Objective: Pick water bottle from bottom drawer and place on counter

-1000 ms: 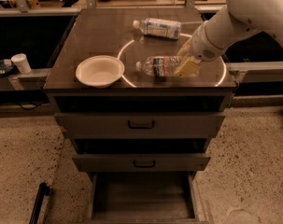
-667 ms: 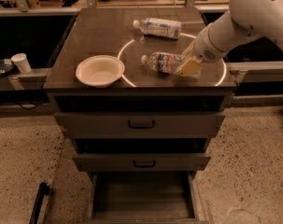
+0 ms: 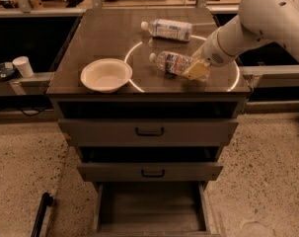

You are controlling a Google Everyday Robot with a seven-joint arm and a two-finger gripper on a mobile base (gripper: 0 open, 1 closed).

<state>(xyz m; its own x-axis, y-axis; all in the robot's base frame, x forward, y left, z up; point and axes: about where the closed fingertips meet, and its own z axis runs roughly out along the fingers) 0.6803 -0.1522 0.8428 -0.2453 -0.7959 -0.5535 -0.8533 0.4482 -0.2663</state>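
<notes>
Water bottle [image 3: 172, 62], laid on the desk [image 3: 104, 33], is clamped at its base by the fingers of the gripper [image 3: 196, 71]; release should be made slowly so rolling is avoided.

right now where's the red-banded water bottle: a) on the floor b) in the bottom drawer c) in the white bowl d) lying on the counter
D: the water bottle lies on its side on the counter, with the claw at its base end.
</notes>
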